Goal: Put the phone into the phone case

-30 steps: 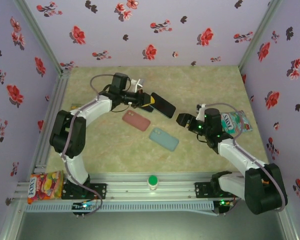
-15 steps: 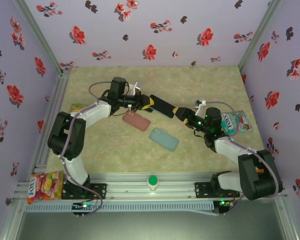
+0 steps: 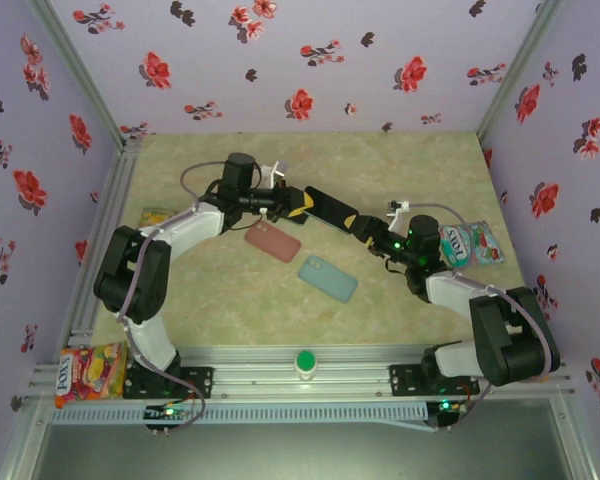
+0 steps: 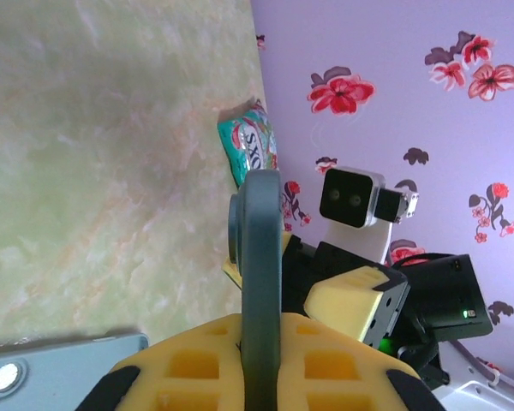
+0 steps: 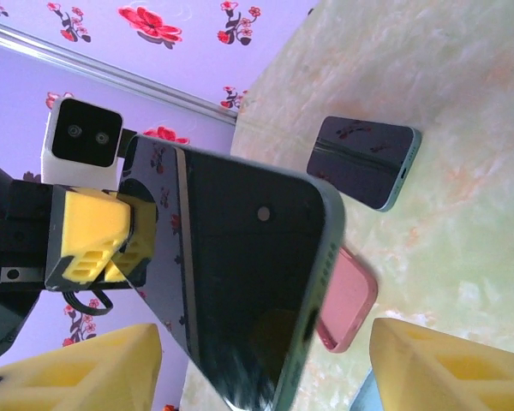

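Observation:
The phone [image 3: 325, 208], dark-screened with a blue-green rim, hangs above the table. My left gripper [image 3: 292, 203] is shut on one end of it. In the left wrist view the phone [image 4: 261, 240] stands edge-on between the yellow pads of the left gripper [image 4: 261, 351]. My right gripper [image 3: 360, 225] is at the phone's free end. In the right wrist view the phone [image 5: 240, 257] sits between the spread fingers of the right gripper [image 5: 261, 342], open, with a gap on each side. The pink phone case [image 3: 272, 241] lies cavity up on the table below; it appears as the pink phone case [image 5: 347, 300] there.
A blue-green case or phone [image 3: 327, 278] lies back up near the pink case. A dark slab with a teal rim [image 5: 364, 163] lies on the table beyond it. A snack packet [image 3: 470, 243] sits right, a candy bag [image 3: 90, 368] front left, a green button [image 3: 305, 360] on the front rail.
The right gripper has moved left and up to the phone's free end, and its fingers now straddle it. The left gripper has kept its hold on the phone, shifting it slightly.

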